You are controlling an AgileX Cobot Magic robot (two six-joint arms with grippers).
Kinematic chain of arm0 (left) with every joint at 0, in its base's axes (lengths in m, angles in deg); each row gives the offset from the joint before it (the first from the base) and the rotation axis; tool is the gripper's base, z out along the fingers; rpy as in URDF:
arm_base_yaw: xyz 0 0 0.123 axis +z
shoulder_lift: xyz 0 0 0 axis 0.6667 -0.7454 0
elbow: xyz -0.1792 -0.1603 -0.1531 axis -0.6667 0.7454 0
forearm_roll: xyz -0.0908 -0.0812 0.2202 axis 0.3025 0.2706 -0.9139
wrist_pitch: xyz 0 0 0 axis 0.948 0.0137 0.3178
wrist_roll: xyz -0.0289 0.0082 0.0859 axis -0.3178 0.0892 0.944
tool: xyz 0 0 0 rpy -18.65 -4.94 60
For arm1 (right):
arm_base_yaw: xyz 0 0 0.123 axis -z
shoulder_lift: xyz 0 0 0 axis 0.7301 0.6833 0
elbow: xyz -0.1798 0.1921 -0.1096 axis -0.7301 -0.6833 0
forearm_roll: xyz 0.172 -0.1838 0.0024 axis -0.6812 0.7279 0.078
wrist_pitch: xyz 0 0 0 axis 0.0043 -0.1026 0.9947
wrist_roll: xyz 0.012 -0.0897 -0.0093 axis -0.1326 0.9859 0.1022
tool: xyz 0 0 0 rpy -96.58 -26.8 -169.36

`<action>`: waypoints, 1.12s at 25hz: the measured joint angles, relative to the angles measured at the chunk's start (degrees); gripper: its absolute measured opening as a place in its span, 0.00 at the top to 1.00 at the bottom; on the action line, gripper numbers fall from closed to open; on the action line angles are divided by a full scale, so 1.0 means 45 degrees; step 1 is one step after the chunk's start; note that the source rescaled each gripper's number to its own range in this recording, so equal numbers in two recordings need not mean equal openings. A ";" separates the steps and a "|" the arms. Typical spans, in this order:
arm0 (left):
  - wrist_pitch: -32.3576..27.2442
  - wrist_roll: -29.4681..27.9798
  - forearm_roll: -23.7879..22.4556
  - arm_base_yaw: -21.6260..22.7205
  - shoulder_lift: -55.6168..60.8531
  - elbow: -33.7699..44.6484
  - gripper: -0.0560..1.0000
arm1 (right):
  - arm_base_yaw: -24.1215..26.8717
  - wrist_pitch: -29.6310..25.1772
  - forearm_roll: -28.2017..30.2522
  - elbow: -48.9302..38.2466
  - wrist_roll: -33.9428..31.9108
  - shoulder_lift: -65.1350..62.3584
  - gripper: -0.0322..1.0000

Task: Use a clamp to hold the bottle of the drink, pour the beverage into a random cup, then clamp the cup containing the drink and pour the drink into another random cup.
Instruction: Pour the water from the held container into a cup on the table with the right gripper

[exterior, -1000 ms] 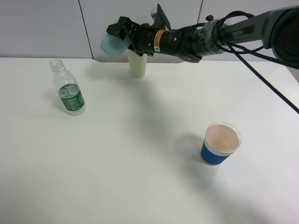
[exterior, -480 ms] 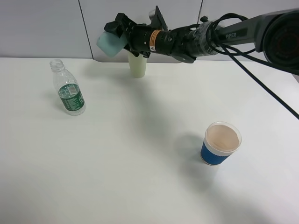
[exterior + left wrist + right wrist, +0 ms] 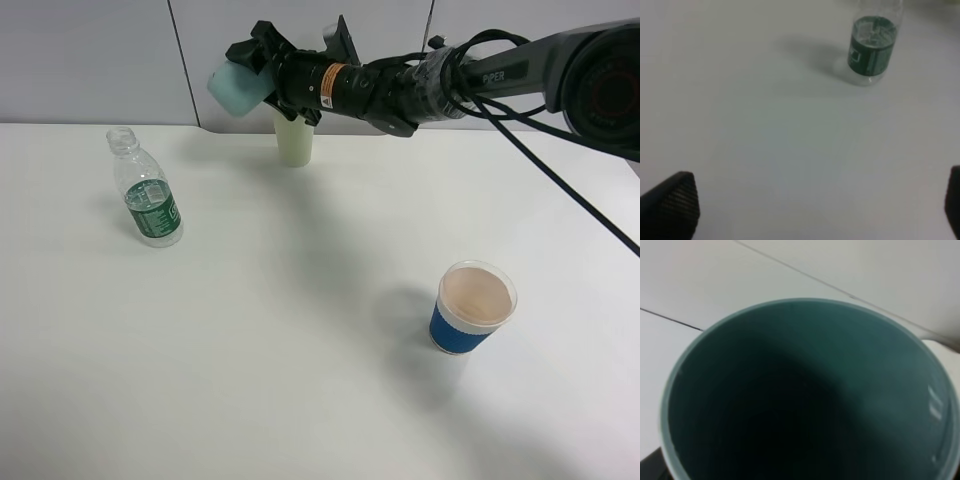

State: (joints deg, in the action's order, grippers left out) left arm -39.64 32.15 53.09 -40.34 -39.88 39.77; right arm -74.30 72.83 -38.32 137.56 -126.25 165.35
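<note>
Your right gripper [image 3: 252, 78] clamps the teal cup [image 3: 236, 90] tilted to the left of the pale cup [image 3: 295, 142], your left gripper [image 3: 812, 205] hangs spread wide.

bottle [image 3: 146, 190]: clear, dark green label with white print
teal cup [image 3: 238, 88]: pale teal outside, darker teal inside
pale cup [image 3: 295, 143]: yellowish-cream
blue cup [image 3: 458, 332]: blue wall, white rim, pinkish-tan inside
tabletop [image 3: 280, 360]: white
right arm [image 3: 385, 85]: black, orange band
</note>
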 joint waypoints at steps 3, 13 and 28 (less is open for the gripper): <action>0.0000 0.0000 0.0000 0.0000 0.0000 0.0000 0.00 | 0.0000 0.0180 -0.0049 0.0000 -0.0344 0.0000 0.97; 0.0000 0.0000 0.0000 0.0000 0.0000 0.0000 0.00 | 0.0000 0.0340 -0.0296 0.0000 -0.0978 0.0000 0.97; 0.0000 0.0000 0.0000 0.0000 0.0000 0.0000 0.00 | 0.0000 0.0890 -0.0657 0.0000 -0.1314 0.0000 0.97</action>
State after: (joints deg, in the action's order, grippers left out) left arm -39.64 32.15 53.09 -40.34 -39.88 39.77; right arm -74.30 76.83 -41.27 137.56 -132.17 165.35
